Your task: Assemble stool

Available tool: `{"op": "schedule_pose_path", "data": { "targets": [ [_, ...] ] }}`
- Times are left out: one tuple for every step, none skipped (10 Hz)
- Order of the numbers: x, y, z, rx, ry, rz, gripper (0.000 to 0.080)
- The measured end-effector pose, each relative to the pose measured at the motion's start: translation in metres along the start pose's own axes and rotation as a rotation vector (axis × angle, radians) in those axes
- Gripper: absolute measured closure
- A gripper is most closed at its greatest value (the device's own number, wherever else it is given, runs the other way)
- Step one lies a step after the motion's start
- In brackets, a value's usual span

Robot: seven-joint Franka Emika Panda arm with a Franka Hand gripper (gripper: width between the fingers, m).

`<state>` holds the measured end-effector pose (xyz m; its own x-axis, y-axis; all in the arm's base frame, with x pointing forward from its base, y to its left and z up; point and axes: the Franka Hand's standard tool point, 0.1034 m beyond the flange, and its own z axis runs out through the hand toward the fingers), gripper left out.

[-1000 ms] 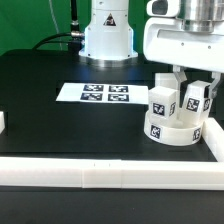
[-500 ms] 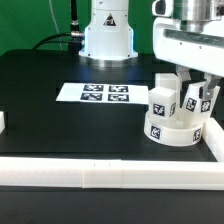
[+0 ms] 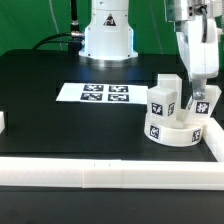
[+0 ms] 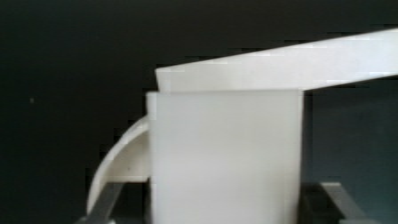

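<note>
The round white seat disc (image 3: 170, 131) lies on the black table at the exterior view's right, near the corner of the rails. A tagged leg block (image 3: 163, 101) stands upright on it, with another (image 3: 171, 81) just behind. My gripper (image 3: 200, 98) reaches down from above and is shut on a third leg block (image 3: 201, 104) at the disc's right side. In the wrist view that leg block (image 4: 222, 150) fills the middle between my two fingers (image 4: 111, 200). The curved edge of the seat disc (image 4: 121, 160) shows beside it.
The marker board (image 3: 95, 93) lies flat in the middle of the table. White border rails run along the front (image 3: 100, 172) and the right side (image 3: 213, 135). A small white piece (image 3: 2, 121) sits at the left edge. The arm's base (image 3: 107, 35) stands at the back.
My wrist has turned about its upright axis over the last second, and the held leg block has turned with it on the seat disc. The disc and the other legs have turned slightly.
</note>
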<state>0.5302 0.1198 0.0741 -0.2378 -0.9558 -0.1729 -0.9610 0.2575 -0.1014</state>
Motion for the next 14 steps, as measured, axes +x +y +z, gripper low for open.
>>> {"op": "schedule_pose_path", "data": {
  "targets": [
    [0.0,0.0,0.0,0.0,-0.001,0.057,0.0463],
    [0.0,0.0,0.0,0.0,-0.002,0.083,0.0463],
    [0.0,0.0,0.0,0.0,-0.003,0.159,0.0463],
    [0.001,0.0,0.0,0.008,-0.007,0.264,0.0463],
    [0.003,0.0,0.0,0.027,-0.014,0.386,0.0463],
    [0.004,0.001,0.0,0.05,-0.023,0.491,0.0463],
    [0.005,0.003,0.0,0.077,-0.038,0.558,0.0463],
    [0.005,0.004,0.0,0.107,-0.046,0.601,0.0463],
    [0.005,0.006,-0.001,0.128,-0.053,0.661,0.0463],
    [0.006,0.007,-0.001,0.131,-0.055,0.676,0.0463],
    [0.006,0.007,-0.001,0.132,-0.056,0.67,0.0463],
    [0.006,0.007,-0.001,0.133,-0.054,0.628,0.0405],
    [0.007,0.003,-0.006,0.139,-0.058,0.584,0.0219],
    [0.006,0.002,-0.015,0.145,-0.071,0.575,0.0219]
  ]
}}
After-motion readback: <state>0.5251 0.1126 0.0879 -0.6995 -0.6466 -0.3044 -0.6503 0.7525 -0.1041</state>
